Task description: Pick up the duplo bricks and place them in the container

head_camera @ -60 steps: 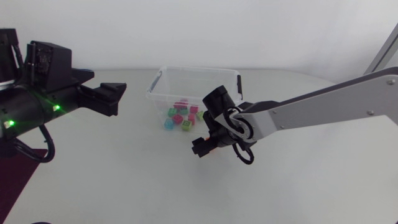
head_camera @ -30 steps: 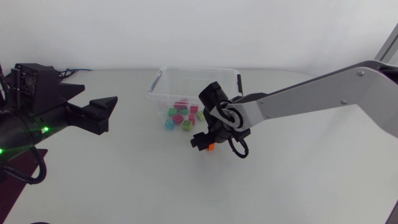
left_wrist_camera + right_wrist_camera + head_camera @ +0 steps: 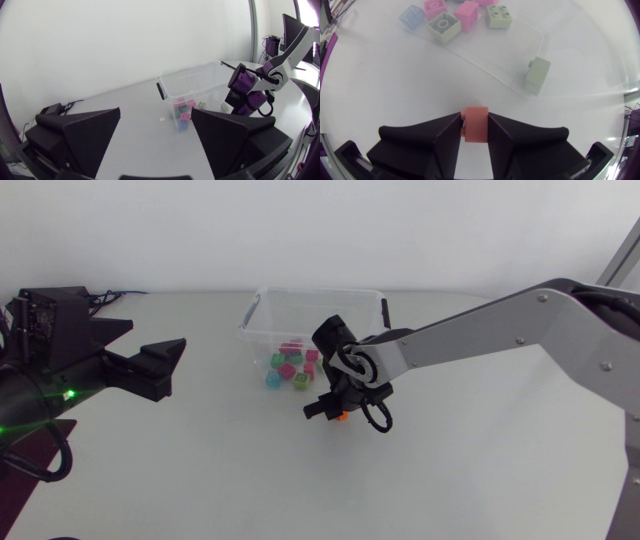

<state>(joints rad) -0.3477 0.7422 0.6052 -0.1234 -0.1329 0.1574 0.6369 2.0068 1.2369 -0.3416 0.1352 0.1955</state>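
Note:
My right gripper (image 3: pixel 329 411) is low over the table just in front of the clear plastic container (image 3: pixel 262 301), shut on an orange duplo brick (image 3: pixel 341 417). The right wrist view shows that brick (image 3: pixel 475 129) pinched between both black fingers (image 3: pixel 449 134), down at the white table. Several pink, green and blue bricks (image 3: pixel 291 365) lie inside the container. A pale green brick (image 3: pixel 537 75) sits by the container's corner; whether it is inside I cannot tell. At the far left my left gripper (image 3: pixel 158 336) hangs open above the table, holding nothing, its fingers (image 3: pixel 86 136) spread wide toward the container (image 3: pixel 200 80).
The white table (image 3: pixel 200 470) stretches around the container on all sides. A dark mat (image 3: pixel 25 460) lies at the table's left edge under my left arm.
My right gripper has closed on the orange brick and edged slightly left. My left arm has drawn back to the left and a little lower.

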